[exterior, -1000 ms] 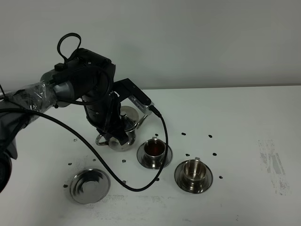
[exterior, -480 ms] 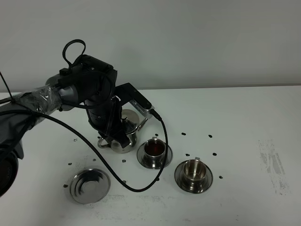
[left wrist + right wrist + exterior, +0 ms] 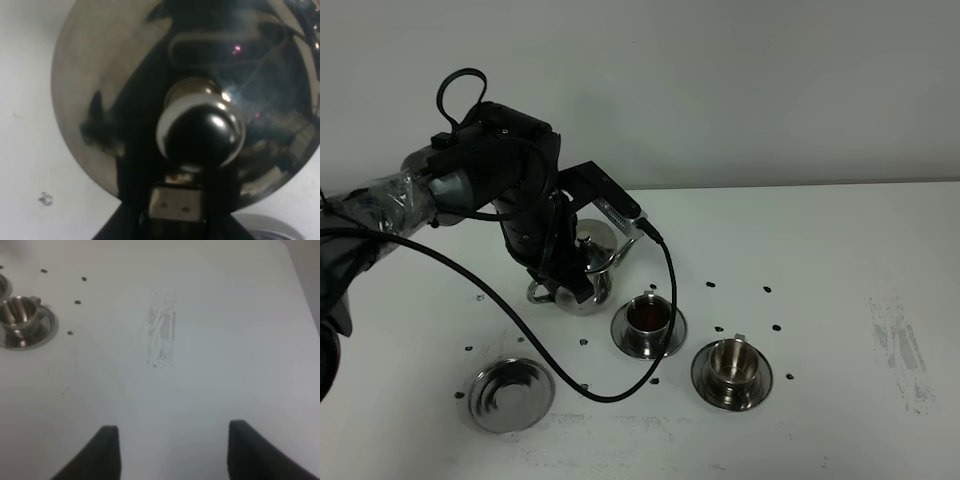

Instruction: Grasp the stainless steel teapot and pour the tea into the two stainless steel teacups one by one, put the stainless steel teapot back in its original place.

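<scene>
Left pincer (image 3: 558, 283) is clenched on the loop handle of the stainless steel teapot (image 3: 592, 250), which is just beside the teacup with tea (image 3: 648, 318) and apart from the round saucer (image 3: 510, 394). The second teacup (image 3: 731, 365) shows no tea. Right pincer (image 3: 167, 450) is released over the white tabletop (image 3: 210, 315).

The shiny, dome-lidded stainless steel teapot (image 3: 592, 262) is sitting in the left gripper (image 3: 563, 288), left of and behind both cups. The small steel teacup holding tea (image 3: 648, 316) is standing on its round steel saucer (image 3: 620, 338). The small empty steel teacup (image 3: 729, 364) is standing on its own saucer (image 3: 761, 386), right of and in front of the first. The flat round dot-ringed steel saucer (image 3: 510, 396) is lying on the white table (image 3: 840, 300), in front of and left of the teapot, well apart from it
</scene>
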`<state>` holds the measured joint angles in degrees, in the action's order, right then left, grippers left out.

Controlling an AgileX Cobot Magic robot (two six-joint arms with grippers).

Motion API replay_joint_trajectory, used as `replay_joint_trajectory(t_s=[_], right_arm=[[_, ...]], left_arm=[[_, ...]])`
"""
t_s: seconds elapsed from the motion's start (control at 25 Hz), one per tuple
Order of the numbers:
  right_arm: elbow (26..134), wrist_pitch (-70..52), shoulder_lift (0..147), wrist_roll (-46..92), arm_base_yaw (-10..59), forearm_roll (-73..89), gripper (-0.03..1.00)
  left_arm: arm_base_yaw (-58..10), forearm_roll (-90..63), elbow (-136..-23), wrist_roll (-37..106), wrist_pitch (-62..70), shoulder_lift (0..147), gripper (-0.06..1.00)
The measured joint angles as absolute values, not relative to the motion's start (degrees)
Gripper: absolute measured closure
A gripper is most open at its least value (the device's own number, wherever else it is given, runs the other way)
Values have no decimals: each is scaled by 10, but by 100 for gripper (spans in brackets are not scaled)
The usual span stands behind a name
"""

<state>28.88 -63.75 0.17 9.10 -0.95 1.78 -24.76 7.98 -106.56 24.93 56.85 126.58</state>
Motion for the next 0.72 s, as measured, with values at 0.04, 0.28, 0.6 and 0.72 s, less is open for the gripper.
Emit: replay_joint_trajectory(t_s=[0.04,0.28,0.6,0.72], right_arm=[[289,-638,2,91,-9,18,48],[289,-638,2,90,-9,18,48],[289,-638,2,90,-9,18,48],[289,-638,2,90,-9,18,48]], left_arm=[[-248,75,-1066,266,573,1260,68],[-247,33,-1066,388,586,1241,68],[-245,15,-1066,558,597,1214,68],[-245,0,-1066,652,604,1212,68]])
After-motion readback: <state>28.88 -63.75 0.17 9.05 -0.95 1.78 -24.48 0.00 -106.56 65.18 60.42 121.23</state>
